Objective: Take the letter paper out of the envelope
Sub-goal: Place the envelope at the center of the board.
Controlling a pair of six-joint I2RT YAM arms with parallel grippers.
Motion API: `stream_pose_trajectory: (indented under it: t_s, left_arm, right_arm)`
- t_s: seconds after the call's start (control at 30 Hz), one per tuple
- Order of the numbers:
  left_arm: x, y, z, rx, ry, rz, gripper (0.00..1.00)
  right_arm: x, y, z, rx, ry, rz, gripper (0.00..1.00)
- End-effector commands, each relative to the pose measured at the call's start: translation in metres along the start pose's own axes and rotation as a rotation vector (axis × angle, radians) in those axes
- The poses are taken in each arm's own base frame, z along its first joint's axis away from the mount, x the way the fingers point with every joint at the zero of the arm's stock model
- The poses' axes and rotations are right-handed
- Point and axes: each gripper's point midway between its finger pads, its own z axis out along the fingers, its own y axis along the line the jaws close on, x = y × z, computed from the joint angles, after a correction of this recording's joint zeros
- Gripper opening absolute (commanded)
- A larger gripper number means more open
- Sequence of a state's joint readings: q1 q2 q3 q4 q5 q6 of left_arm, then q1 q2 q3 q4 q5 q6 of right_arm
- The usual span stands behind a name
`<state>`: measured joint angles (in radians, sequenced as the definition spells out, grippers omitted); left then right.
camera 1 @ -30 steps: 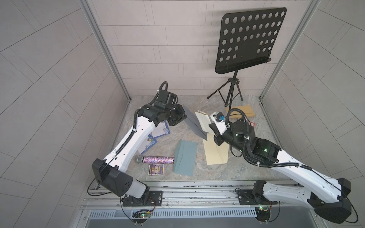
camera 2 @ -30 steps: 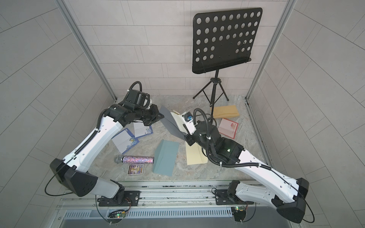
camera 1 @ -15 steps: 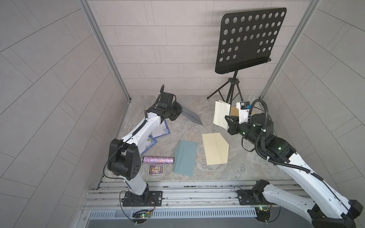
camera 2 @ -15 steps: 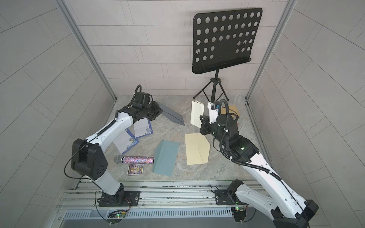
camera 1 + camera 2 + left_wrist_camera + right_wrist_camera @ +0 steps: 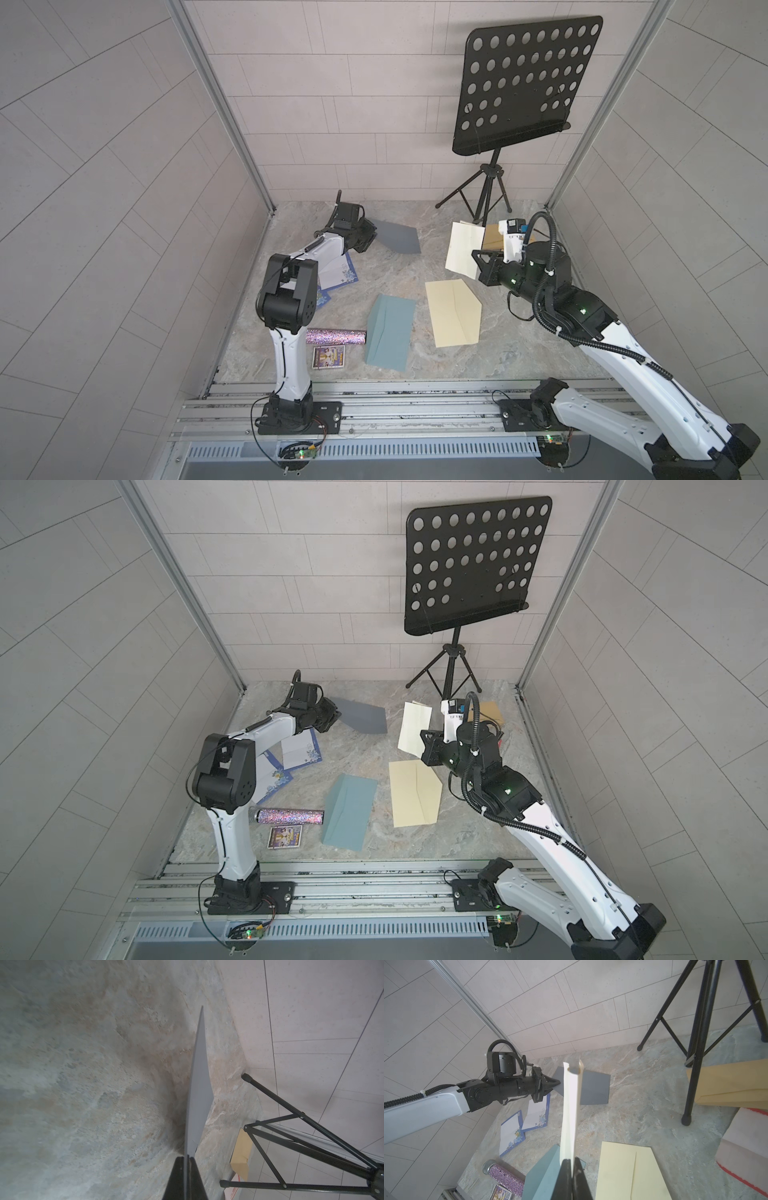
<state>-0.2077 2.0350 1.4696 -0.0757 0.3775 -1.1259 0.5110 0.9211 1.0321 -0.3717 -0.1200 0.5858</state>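
The grey envelope (image 5: pixel 399 242) hangs above the table at the back left, and my left gripper (image 5: pixel 371 237) is shut on its left edge. The left wrist view shows the envelope (image 5: pixel 198 1084) edge-on, clamped between the shut left gripper (image 5: pixel 189 1160). The cream folded letter paper (image 5: pixel 463 249) is outside the envelope, held upright at the back right. My right gripper (image 5: pixel 478 257) is shut on its lower right edge. From the right wrist, the letter paper (image 5: pixel 570 1105) rises out of the shut right gripper (image 5: pixel 572 1162). A wide gap of bare table separates paper and envelope.
On the table lie a cream envelope (image 5: pixel 453 311), a teal envelope (image 5: pixel 390 328), a glitter microphone (image 5: pixel 336 336), a small card (image 5: pixel 328 356) and blue-bordered sheets (image 5: pixel 338 274). A music stand tripod (image 5: pixel 492 195) and a brown envelope (image 5: pixel 492 239) sit behind my right gripper.
The two arms have pulled apart. The right gripper carried the cream paper right and back, away from the grey envelope, while the left gripper drew the envelope to the back left.
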Motion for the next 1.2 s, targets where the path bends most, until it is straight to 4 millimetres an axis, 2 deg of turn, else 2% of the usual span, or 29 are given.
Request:
stream_pose_trajectory:
  t_s: [0.0,0.03,0.07,0.13,0.23,0.4,0.53,0.67,0.8,0.93,1.07,1.17]
  left_arm:
    - [-0.005,-0.005,-0.005,0.038,-0.015,0.021,0.0]
    - [-0.003,0.001,-0.004,0.03,-0.008,0.017,0.0]
    - [-0.002,0.008,-0.003,0.022,-0.005,0.009,0.05]
    - [0.0,0.015,0.0,0.025,0.01,-0.004,0.28]
    - [0.004,0.025,0.002,-0.003,0.027,-0.004,0.48]
    - [0.003,0.034,-0.008,-0.051,0.01,0.014,0.65]
    - [0.005,0.033,-0.03,-0.071,-0.037,0.029,0.73]
    - [0.014,0.016,-0.052,-0.07,-0.057,0.071,0.74]
    - [0.034,-0.015,-0.071,-0.006,-0.041,0.095,0.64]
    - [0.068,-0.054,-0.088,0.112,0.03,0.101,0.45]
    - [0.107,-0.092,-0.113,0.221,0.129,0.111,0.32]
    - [0.138,-0.113,-0.137,0.281,0.217,0.133,0.29]
  right_arm:
    - [0.002,-0.002,-0.004,-0.001,0.006,0.03,0.0]
    - [0.001,-0.003,-0.003,0.001,0.008,0.032,0.0]
    - [0.001,-0.004,-0.001,0.004,0.01,0.033,0.0]
    - [0.002,-0.004,0.003,0.0,0.024,0.036,0.0]
    - [0.002,-0.003,0.008,-0.008,0.035,0.04,0.0]
    - [0.001,-0.003,0.013,-0.014,0.048,0.051,0.0]
    - [-0.002,-0.005,0.014,-0.015,0.047,0.064,0.0]
    - [-0.011,-0.007,0.016,-0.027,0.048,0.103,0.0]
    - [-0.026,-0.006,0.024,-0.058,0.06,0.187,0.0]
    - [-0.046,0.001,0.027,-0.105,0.062,0.271,0.0]
    - [-0.065,0.009,0.03,-0.161,0.053,0.392,0.0]
    - [-0.075,0.013,0.033,-0.199,0.064,0.487,0.0]
